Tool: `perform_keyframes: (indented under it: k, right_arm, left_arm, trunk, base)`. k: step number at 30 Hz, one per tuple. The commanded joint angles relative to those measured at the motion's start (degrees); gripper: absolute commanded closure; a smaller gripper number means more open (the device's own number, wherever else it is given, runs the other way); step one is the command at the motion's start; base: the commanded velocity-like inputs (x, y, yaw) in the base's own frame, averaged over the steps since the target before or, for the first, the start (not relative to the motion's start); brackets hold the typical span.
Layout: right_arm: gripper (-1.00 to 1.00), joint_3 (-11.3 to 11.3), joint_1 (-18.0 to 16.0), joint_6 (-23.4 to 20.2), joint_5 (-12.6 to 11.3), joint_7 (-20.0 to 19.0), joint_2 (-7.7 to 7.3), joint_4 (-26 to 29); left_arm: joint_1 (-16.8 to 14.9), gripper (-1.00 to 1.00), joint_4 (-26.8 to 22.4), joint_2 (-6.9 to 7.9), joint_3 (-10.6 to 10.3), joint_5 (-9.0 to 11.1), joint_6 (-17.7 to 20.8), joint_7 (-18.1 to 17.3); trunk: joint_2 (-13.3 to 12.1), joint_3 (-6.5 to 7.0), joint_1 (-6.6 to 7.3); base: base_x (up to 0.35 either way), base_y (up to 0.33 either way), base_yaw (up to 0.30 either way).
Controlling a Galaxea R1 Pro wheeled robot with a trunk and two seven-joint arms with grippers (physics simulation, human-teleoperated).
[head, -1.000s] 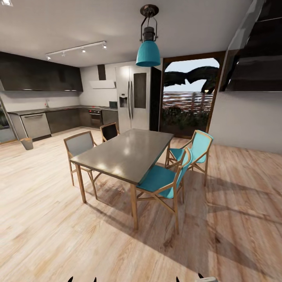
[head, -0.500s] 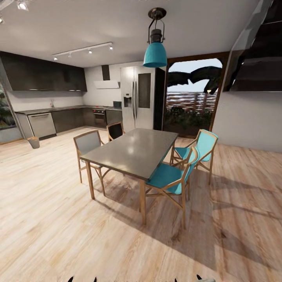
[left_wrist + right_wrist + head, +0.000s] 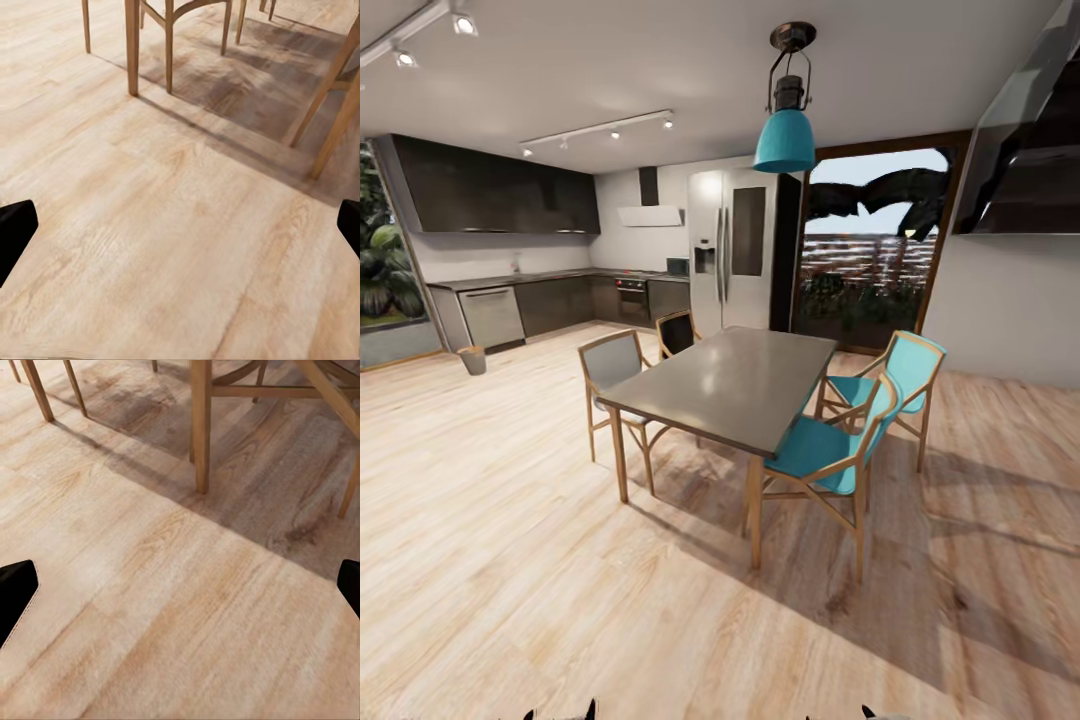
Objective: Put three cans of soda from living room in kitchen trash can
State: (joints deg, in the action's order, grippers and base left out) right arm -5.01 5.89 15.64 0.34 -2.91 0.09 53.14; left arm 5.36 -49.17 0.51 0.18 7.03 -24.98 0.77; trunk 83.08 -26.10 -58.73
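The kitchen runs along the far left wall, with grey cabinets (image 3: pixel 555 303) under a dark countertop. A small grey trash can (image 3: pixel 472 360) stands on the floor in front of them, far from me. The cans of soda are out of view. My left gripper (image 3: pixel 180 229) is open over bare wood floor, its black fingertips (image 3: pixel 15 229) spread wide with nothing between them. My right gripper (image 3: pixel 180 589) is open the same way, empty, near a table leg (image 3: pixel 201 427). The tips of both grippers poke up at the lower edge of the head view.
A grey dining table (image 3: pixel 732 385) with wooden legs stands ahead, with two teal chairs (image 3: pixel 830 450) on its right and one grey-backed and one black-backed chair on its left. A teal pendant lamp (image 3: pixel 785 140) hangs above. A steel fridge (image 3: pixel 735 250) and a glass door (image 3: pixel 870 250) are behind. Open floor leads left toward the trash can.
The whole picture has shifted right, so the camera has turned left. More of the left wall and a window with plants now show. The grippers look unchanged.
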Motion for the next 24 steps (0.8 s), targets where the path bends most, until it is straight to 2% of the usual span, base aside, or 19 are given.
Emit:
perform_keyframes:
  k: [1, 6, 13, 18, 21, 24]
  right_arm:
    - [-1.0, 0.0, 0.0, 0.0, 0.0, 0.0, 0.0, -0.01]
    - [-1.0, 0.0, 0.0, 0.0, 0.01, 0.0, 0.0, -0.04]
    - [-1.0, 0.05, -1.19, 0.0, 0.1, -0.08, -0.44, -0.55]
    - [-1.0, 0.07, -3.58, -0.02, 0.2, -0.28, -0.68, -0.22]
    - [-1.0, -0.07, -9.11, -0.1, 0.41, -0.71, -0.58, 0.53]
    - [-1.0, -1.2, -10.95, -0.33, 1.95, -0.78, -0.45, 1.94]
  left_arm:
    - [0.0, -1.0, -0.03, 0.02, 0.0, 0.82, 0.0, -0.01]
    - [-0.2, -1.0, 0.07, 0.29, -0.04, 3.13, 0.02, -0.05]
    - [-1.06, -1.0, 0.38, 0.42, -0.04, 3.7, 0.13, -0.12]
    - [-1.78, -1.0, 0.44, 0.49, -0.07, 3.75, 0.21, -0.17]
    - [-4.28, -1.0, -0.11, 0.64, -0.09, 3.76, 0.49, -0.33]
    - [-6.06, -1.0, -1.5, 1.17, -0.14, 3.28, 1.6, -0.38]
  trunk:
    - [0.0, 0.0, 0.0]
    - [0.0, 0.0, 0.0]
    - [0.0, 0.0, 0.0]
    - [0.0, 0.0, 0.0]
    - [0.0, 0.0, 0.0]
    - [0.0, 0.0, 0.0]
  base:
    - [-0.004, 0.205, 0.075]
    - [0.001, 0.192, 0.079]
    - [0.059, 0.154, 0.063]
    - [0.099, 0.127, 0.019]
    - [0.128, 0.116, 0.006]
    - [0.145, 0.112, 0.002]
